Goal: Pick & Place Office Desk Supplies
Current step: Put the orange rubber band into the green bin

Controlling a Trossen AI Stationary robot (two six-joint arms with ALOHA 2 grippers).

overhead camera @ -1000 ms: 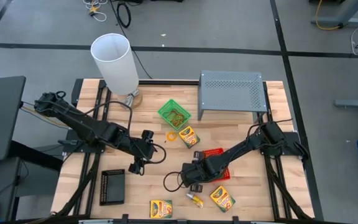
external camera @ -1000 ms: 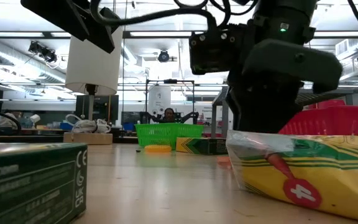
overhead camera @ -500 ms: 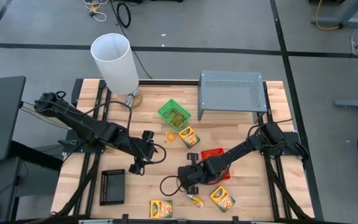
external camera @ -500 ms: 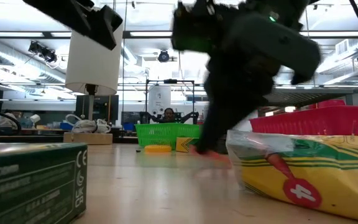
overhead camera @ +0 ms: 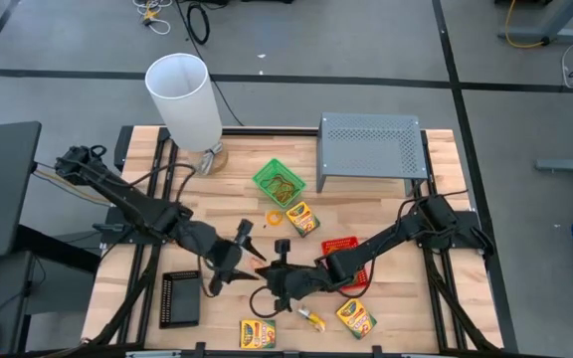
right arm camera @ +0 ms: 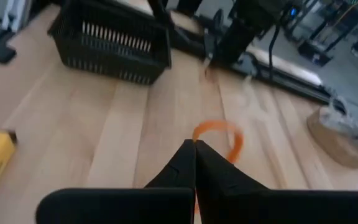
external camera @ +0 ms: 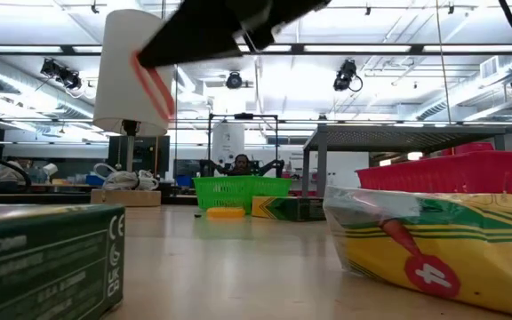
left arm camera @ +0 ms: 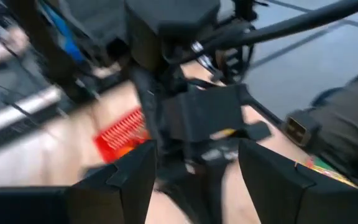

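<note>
My right gripper [right arm camera: 194,148] is shut on an orange loop band [right arm camera: 219,134] above the middle of the table's near half [overhead camera: 267,270]. My left gripper [left arm camera: 194,186] stands open just to its left [overhead camera: 237,249], facing it, with the right hand [left arm camera: 191,112] close in front of its fingers. Another orange band [overhead camera: 275,217] lies flat by a crayon box [overhead camera: 301,219]. The green tray [overhead camera: 279,182], red tray [overhead camera: 344,261] and black tray [overhead camera: 180,298] stand on the table. More crayon boxes [overhead camera: 258,333] [overhead camera: 355,316] lie near the front edge. My right gripper pinches the orange band at one spot of its loop [right arm camera: 197,132] between its two fingertips. The fingers slant slightly down toward the table's left. The rest of the loop stands out beyond the tips, lifted clear of the table.
A tall white cylinder [overhead camera: 185,99] stands at the back left and a grey perforated riser [overhead camera: 371,144] at the back right. A small yellow item [overhead camera: 312,319] lies between the two front crayon boxes. Bare wood shows left of the green tray.
My right gripper has shut beside the red tray, then risen and swung toward the table's left, tipping from pointing down to nearly level, with the orange band lifted clear. My left gripper has tipped up, risen a little and moved toward the right gripper.
</note>
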